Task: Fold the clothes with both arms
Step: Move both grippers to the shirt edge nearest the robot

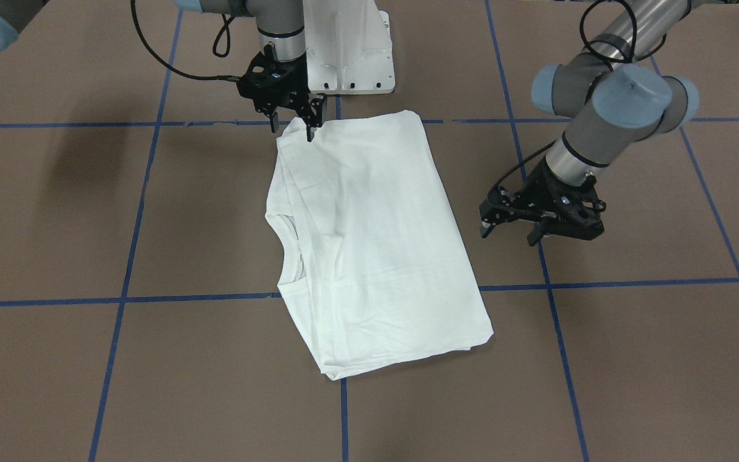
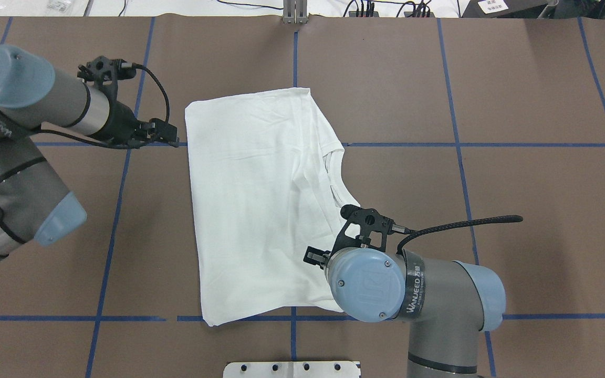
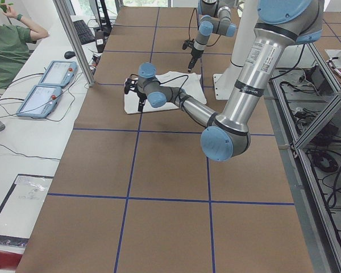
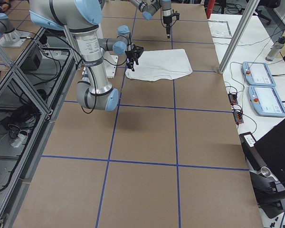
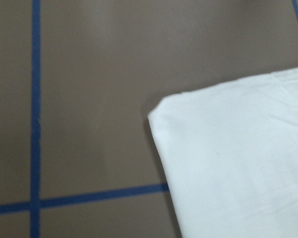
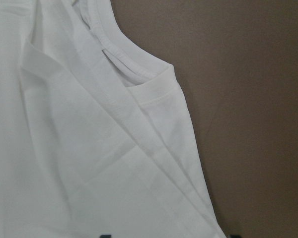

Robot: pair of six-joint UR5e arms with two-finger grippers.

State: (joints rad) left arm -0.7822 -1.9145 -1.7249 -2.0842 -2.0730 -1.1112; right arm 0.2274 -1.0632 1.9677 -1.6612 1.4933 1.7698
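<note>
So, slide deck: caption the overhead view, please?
Folded white T-shirt; left pincer beside its far corner, right arm above its near edge.

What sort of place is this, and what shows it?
Likely a robotics lab: the left arm and right arm reach over a blue-taped table holding a T-shirt, with control pendants alongside.

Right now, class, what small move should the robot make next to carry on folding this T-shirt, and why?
Probably slide the left gripper sideways onto the hem edge of the T-shirt. Its jaws are open and hang beside the cloth, over bare table, while the right gripper stands at a shoulder corner, jaws open.
</note>
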